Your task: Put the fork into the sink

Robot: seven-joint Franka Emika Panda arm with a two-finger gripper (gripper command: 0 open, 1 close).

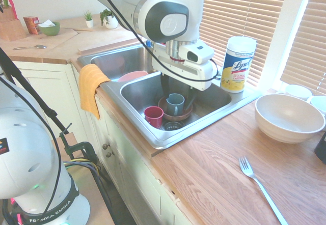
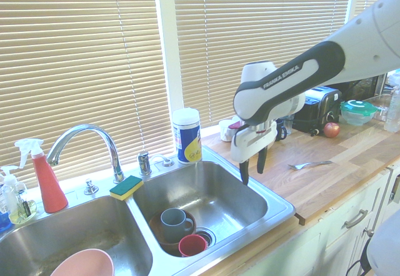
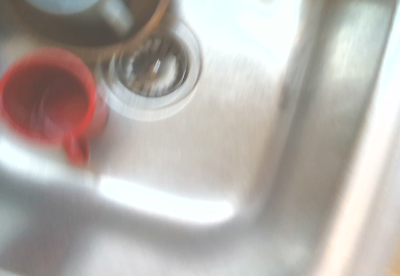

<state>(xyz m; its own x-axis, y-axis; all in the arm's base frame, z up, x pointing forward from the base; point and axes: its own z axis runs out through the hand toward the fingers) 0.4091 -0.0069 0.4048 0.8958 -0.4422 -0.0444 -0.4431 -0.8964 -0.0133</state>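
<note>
Working left to right across the second exterior view: the large double-basin stainless steel sink (image 2: 275,216) fills the left and centre of your scene. Its right basin already holds a grey-blue mug (image 2: 174,221) sitting in a brown bowl (image 2: 164,238), with a small red cup (image 2: 192,245) just beside the drain. The wrist view confirms this patch of basin floor directly beneath the hand, though blurred.

Above that basin's right side hangs your white arm's two-finger gripper (image 2: 251,167), pointing down. Its dark fingers (image 2: 243,173) stand wide apart and hold nothing.

Further right, the slim shiny silver metal fork (image 2: 310,164) lies flat on the wooden desk (image 2: 350,157), well apart from the gripper and untouched. In the first exterior view it lies near the large cream bowl (image 1: 289,117), tines toward the sink.

Assessment: the task is at its opening step, the approach; no grasp has been made. Your next move calls for carrying the hand off the basin and over the desk, centring above the thin handle, aligning the fingers across it, then descending close to the wood. Expect a low, slippery target.
</note>
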